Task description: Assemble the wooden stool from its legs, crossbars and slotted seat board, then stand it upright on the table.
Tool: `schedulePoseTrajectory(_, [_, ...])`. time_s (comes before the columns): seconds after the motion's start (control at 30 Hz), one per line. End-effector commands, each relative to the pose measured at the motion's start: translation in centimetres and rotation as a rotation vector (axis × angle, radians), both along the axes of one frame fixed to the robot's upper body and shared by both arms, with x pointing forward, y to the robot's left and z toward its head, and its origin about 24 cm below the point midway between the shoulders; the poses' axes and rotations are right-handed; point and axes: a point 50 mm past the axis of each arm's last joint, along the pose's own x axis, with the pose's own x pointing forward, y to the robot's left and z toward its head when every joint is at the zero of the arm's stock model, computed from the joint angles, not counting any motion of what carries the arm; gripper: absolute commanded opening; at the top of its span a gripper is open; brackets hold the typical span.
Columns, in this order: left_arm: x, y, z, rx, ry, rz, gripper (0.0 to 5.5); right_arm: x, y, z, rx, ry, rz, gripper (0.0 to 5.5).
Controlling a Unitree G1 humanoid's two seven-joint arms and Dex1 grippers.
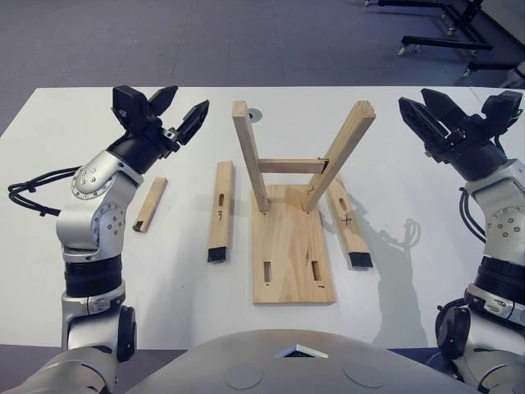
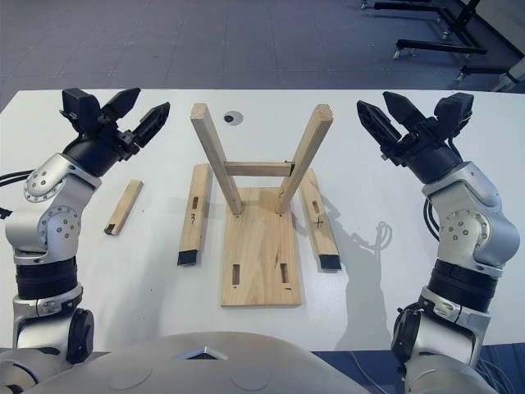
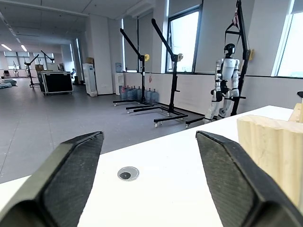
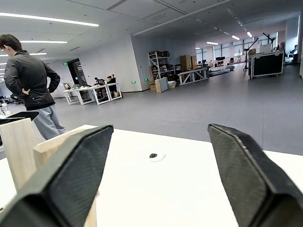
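White table point(image 1: 180, 304) with seat board point(image 1: 291, 263), loose legs point(image 1: 221, 212); grey floor point(image 1: 246, 41) behind; left tool point(image 1: 189, 98), right tool point(image 1: 461, 103) jaws apart

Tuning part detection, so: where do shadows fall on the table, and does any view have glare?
Left eye view: the right arm throws a soft shadow on the table at the robot's right, past the loose leg; no glare on the board. Left wrist view: windows are blown bright. Right wrist view: ceiling strips glow, table evenly lit.
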Motion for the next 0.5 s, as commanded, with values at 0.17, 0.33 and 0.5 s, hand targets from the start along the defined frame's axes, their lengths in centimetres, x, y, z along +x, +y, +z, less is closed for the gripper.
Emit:
schedulePoseTrajectory(0.17, [-0.2,-2.6,0.9,-0.046,-0.053,-0.101,2.37,0.8,1.1,0.2,-0.063,-0.016,0.062,2.15])
schedulePoseTrajectory(0.33, [-0.4,-3.2,0.9,-0.051,-0.044,-0.126,1.50,0.5,1.5,0.1,-0.079,-0.011,0.106,1.14])
schedulePoseTrajectory(0.5, [-0.6,-3.1,0.3,-0.010,-0.018,-0.132,0.61,0.5,1.5,-0.1,-0.088,-0.004,0.126,0.09])
